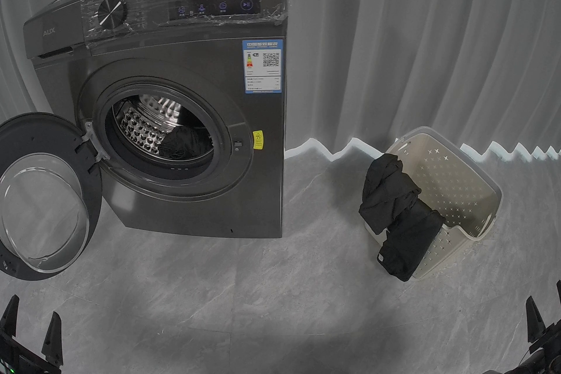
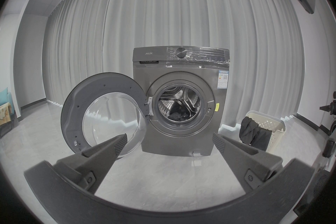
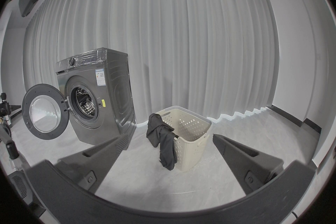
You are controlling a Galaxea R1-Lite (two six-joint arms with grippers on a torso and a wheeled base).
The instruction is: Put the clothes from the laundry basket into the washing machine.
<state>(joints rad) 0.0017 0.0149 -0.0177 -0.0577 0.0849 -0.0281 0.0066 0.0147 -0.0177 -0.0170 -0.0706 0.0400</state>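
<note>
Two black clothes are depicted. The bundled black garment (image 1: 184,142) is seen inside the drum of the grey metal front-loading washing machine (image 1: 193,200), whose round glass door (image 1: 44,200) is swung open. The draped black garment (image 1: 400,211) is hung over the rim of the cream perforated plastic laundry basket (image 1: 473,188). The left tool (image 2: 169,136) and the right tool (image 3: 170,136) are spread, with nothing grasped.

Left pincer (image 2: 168,138), right pincer (image 3: 169,137): jaws apart
</note>
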